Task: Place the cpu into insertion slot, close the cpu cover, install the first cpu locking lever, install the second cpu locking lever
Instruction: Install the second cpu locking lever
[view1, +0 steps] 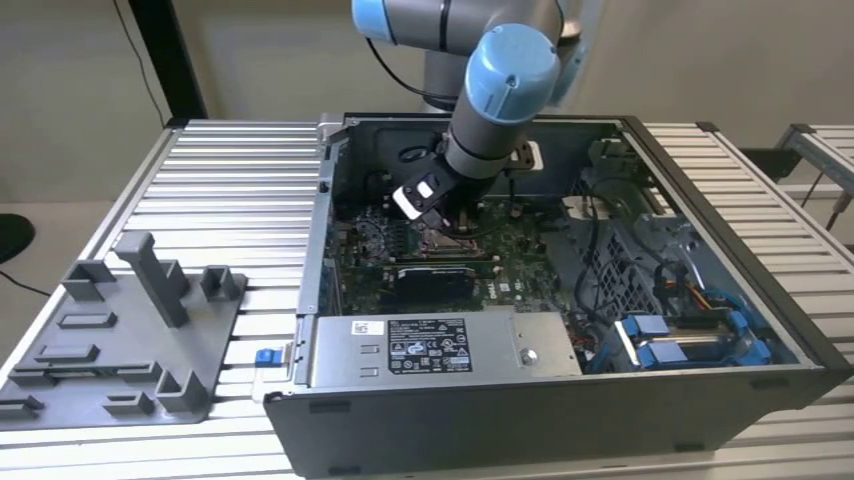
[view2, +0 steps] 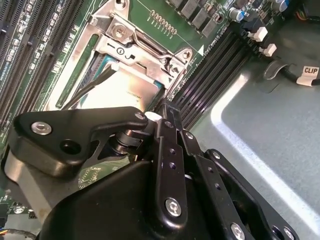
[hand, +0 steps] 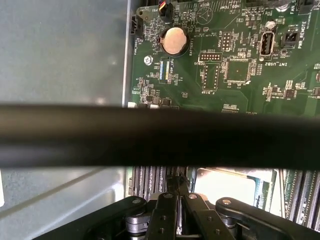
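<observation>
In the exterior view my gripper (view1: 449, 220) reaches down into the open computer case, right over the insertion slot (view1: 447, 238) on the green board. In the second wrist view the cpu (view2: 117, 92) lies flat in the insertion slot (view2: 75, 75), its pale metal top showing. The silvery cpu cover (view2: 142, 52) sits low across the chip's far edge. A thin dark locking lever (view2: 92, 84) runs slantwise along one side of the chip. My gripper (view2: 161, 112) is shut, its tips at the socket's rim beside the chip. The first wrist view shows the joined fingers (hand: 177, 192) next to the cpu (hand: 227, 182).
A large grey labelled power-supply box (view1: 441, 345) fills the case's front. Blue drive brackets (view1: 681, 340) and cables lie on the exterior view's right. A grey fixture tray (view1: 120, 340) rests on the ribbed table at the left. Black memory slots (view2: 210, 75) flank the socket.
</observation>
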